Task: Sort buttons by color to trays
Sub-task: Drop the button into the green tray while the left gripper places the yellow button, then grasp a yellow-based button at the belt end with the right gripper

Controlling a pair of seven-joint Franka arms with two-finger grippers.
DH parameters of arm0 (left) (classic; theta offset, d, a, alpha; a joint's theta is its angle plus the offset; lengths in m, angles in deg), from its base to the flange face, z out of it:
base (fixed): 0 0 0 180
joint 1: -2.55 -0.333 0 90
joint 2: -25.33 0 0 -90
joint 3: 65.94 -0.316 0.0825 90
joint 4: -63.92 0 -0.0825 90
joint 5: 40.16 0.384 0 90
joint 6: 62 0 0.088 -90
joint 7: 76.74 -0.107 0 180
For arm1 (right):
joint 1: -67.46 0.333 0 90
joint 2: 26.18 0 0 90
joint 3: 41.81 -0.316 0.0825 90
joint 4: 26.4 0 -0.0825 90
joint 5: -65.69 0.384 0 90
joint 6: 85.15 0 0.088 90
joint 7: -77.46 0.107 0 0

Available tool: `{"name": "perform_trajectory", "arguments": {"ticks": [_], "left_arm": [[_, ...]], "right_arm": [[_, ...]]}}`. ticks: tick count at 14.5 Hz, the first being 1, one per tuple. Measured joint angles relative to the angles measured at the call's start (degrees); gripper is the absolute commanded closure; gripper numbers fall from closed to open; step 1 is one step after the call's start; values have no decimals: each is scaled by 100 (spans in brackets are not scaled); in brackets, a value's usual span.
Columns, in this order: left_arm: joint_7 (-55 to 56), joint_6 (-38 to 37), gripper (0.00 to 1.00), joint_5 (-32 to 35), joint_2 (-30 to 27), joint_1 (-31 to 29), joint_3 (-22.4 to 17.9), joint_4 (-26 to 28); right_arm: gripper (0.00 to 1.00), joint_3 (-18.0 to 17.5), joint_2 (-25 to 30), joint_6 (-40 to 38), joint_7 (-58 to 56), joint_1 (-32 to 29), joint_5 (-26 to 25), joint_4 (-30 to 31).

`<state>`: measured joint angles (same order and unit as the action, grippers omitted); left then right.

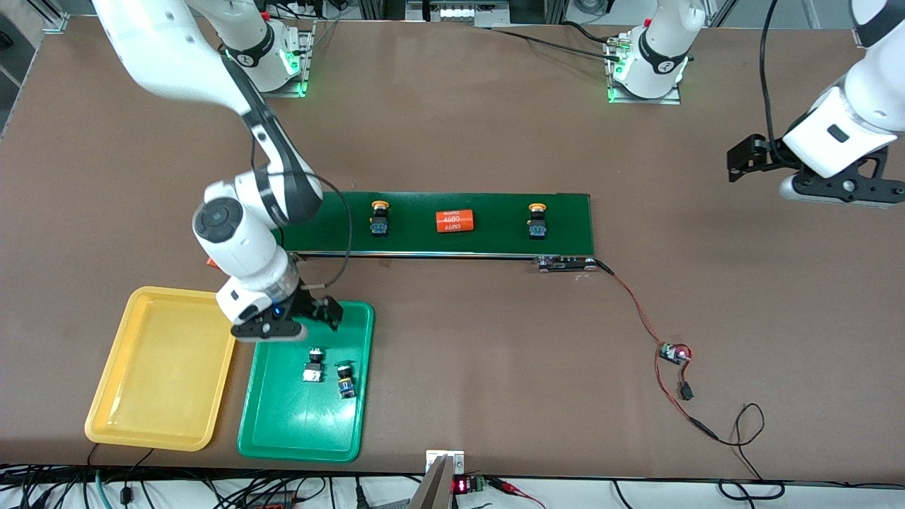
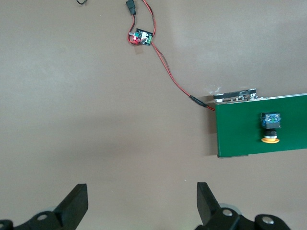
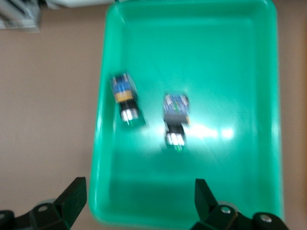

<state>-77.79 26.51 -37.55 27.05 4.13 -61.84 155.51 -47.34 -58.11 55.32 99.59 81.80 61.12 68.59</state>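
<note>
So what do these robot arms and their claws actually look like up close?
Both arms have smooth white rounded shells with dark joint bands, and their bases glow green. The right arm carries a thin black cable looping down to its wrist. The right gripper and left gripper are black, each with two flat, blocky fingers on a black bar with round bolt heads.

The right arm reached down from its base, its right gripper [image 1: 300, 319] low, fingers [image 3: 72, 194] apart and seemingly empty. The left arm waited raised, its left gripper [image 2: 141, 201] spread wide, holding nothing.
</note>
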Motion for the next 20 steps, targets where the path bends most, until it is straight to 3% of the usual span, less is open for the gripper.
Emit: {"name": "perform_trajectory", "arguments": {"ticks": [3,6,12,20], "left_arm": [[-73,178,0,30,0,-2,-16,-2],[-71,189,0,31,0,-3,-17,-2],[-58,188,0,-70,13,-221,-28,-1],[-61,28,0,-156,72,-433,8,-50]], "right_arm": [[0,-125,773,-798,0,4,200,676],[0,-344,1114,-858,-1,13,434,1352],[0,-761,1204,-1044,229,27,450,1844],[2,-805,1202,-1067,260,26,450,2339]]}}
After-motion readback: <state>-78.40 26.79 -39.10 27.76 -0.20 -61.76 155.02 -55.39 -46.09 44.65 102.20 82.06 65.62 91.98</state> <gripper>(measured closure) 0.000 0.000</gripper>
